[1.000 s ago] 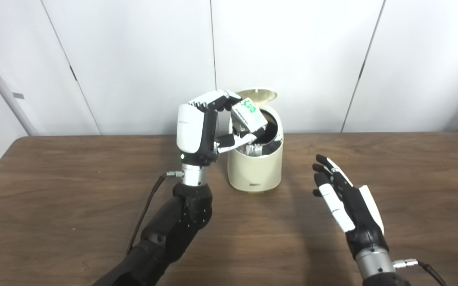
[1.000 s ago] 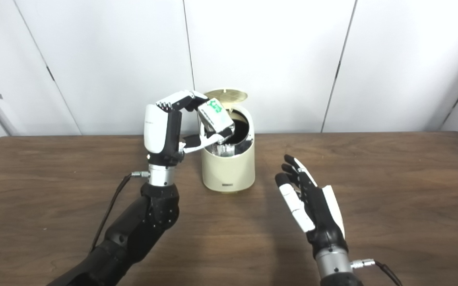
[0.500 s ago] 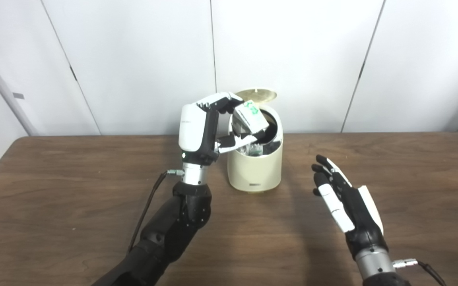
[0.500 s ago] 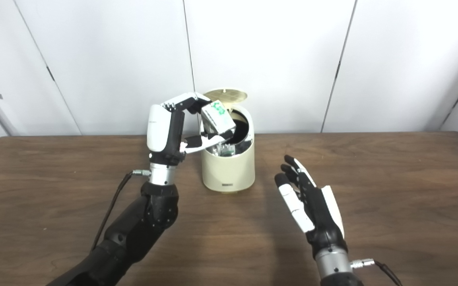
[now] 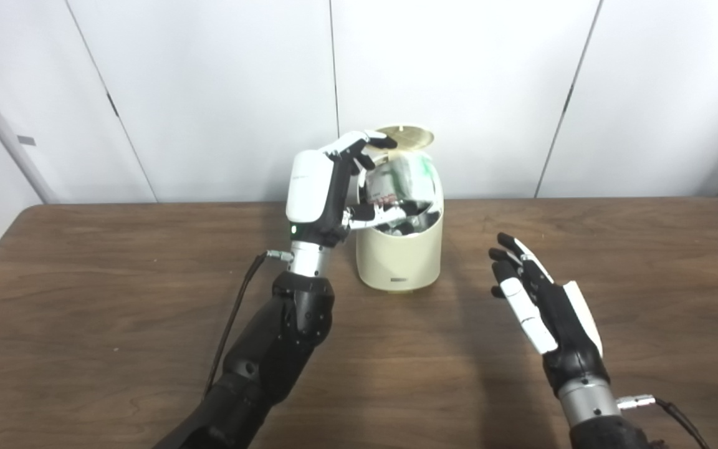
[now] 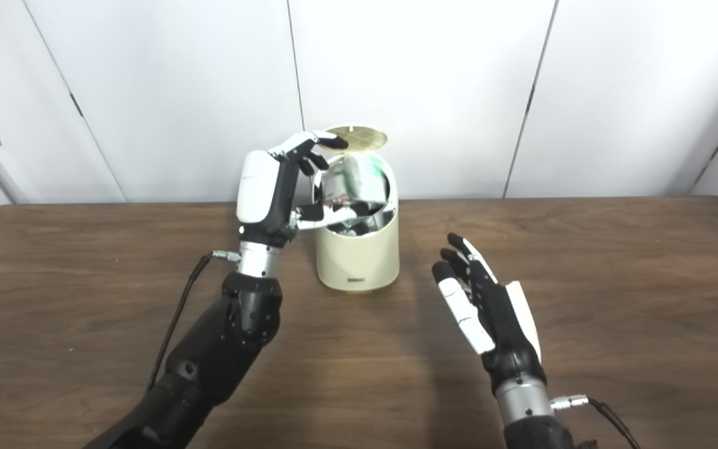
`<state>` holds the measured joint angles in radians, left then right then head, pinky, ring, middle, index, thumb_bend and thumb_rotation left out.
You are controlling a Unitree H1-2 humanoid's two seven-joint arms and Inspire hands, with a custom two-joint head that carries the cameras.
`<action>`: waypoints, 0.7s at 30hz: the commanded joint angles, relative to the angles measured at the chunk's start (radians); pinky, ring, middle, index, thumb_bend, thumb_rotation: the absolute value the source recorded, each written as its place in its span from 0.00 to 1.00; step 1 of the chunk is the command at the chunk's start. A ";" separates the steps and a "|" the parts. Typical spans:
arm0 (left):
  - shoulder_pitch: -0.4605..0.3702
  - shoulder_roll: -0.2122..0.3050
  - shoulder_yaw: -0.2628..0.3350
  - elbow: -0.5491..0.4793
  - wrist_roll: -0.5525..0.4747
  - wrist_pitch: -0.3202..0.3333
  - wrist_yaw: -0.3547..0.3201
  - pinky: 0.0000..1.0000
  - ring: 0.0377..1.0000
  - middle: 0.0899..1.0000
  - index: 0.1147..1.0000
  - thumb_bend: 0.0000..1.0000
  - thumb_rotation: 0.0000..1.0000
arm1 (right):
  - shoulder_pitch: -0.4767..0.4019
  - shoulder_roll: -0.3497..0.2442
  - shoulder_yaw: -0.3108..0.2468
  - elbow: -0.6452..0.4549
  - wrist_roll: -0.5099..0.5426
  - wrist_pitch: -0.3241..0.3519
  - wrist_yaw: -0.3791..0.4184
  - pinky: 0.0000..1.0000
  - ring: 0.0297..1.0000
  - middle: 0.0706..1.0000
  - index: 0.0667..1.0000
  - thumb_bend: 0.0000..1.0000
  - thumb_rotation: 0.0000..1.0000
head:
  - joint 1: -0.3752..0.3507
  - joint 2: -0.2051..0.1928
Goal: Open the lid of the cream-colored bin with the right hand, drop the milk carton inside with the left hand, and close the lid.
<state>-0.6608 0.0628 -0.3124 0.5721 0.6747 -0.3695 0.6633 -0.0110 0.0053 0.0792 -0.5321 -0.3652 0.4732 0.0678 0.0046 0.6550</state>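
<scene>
Our left robot hand point(image 5: 325, 193) stands upright just beside the left wall of the cream-colored bin point(image 5: 401, 259), with its fingers point(image 5: 359, 142) curled over the rim toward the mouth and its thumb reaching in lower down; between them shows the milk carton point(image 5: 396, 181), blurred, tilted, its long axis leaning from the hand toward the far right side of the mouth; we cannot tell surely if the fingers press it or have just let it go, because the blur hides the contact; we judge that the carton is at the mouth and partly inside the bin, not yet resting at the bottom.

Outward from there, the lid point(image 5: 404, 136) stands raised behind the mouth, tilted back at the far rim, so the mouth is free; the bin stands on the desk point(image 5: 85, 299) near its far edge.

Our right robot hand point(image 6: 480, 312) hovers above the desk on the right side of the bin, well apart from it, palm turned toward the bin, fingers spread and holding nothing.

The coming move turns on this relation, in our judgement: the carton lies to the right of the left robot hand and straight over the mouth, so it needs only to go down; the lid lies behind and above the bin, up and to the left of the right robot hand, which is the hand free to reach and close it once the left one is clear of the rim.
</scene>
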 commanded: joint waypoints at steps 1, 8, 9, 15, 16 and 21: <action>-0.041 0.002 0.018 -0.045 0.005 -0.001 0.003 0.42 0.51 0.69 0.66 1.00 0.12 | -0.025 0.004 -0.003 -0.036 -0.002 -0.008 -0.003 0.75 0.86 0.85 0.91 0.49 0.89 | 0.001 0.000; -0.037 -0.003 0.040 -0.061 0.002 -0.008 -0.017 0.42 0.50 0.68 0.68 1.00 0.14 | -0.028 -0.004 -0.004 -0.023 0.001 -0.014 -0.006 0.74 0.85 0.84 0.91 0.51 0.87 | 0.004 -0.001; -0.038 -0.003 0.042 -0.060 0.006 -0.010 -0.014 0.42 0.50 0.67 0.68 1.00 0.15 | -0.028 -0.005 -0.004 -0.023 0.000 -0.014 -0.006 0.73 0.84 0.84 0.90 0.51 0.87 | 0.005 -0.001; -0.035 -0.005 0.050 -0.057 0.010 -0.035 0.001 0.42 0.49 0.65 0.65 1.00 0.15 | -0.026 -0.006 -0.006 -0.021 0.001 -0.012 -0.005 0.74 0.84 0.83 0.90 0.51 0.87 | 0.009 0.000; -0.033 -0.004 0.050 -0.058 0.014 -0.038 0.007 0.42 0.48 0.64 0.65 1.00 0.14 | -0.026 -0.007 -0.006 -0.020 0.001 -0.011 -0.005 0.74 0.84 0.83 0.90 0.51 0.87 | 0.009 0.000; -0.015 -0.007 0.062 -0.082 0.007 -0.069 0.028 0.38 0.44 0.58 0.59 0.98 0.10 | -0.025 -0.006 -0.011 -0.018 0.009 -0.012 -0.005 0.75 0.84 0.84 0.90 0.52 0.87 | 0.012 0.000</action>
<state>-0.6440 0.0583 -0.2624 0.5414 0.6806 -0.4068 0.6645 -0.0129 -0.0003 0.0727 -0.5283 -0.3626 0.4731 0.0679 0.0153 0.6535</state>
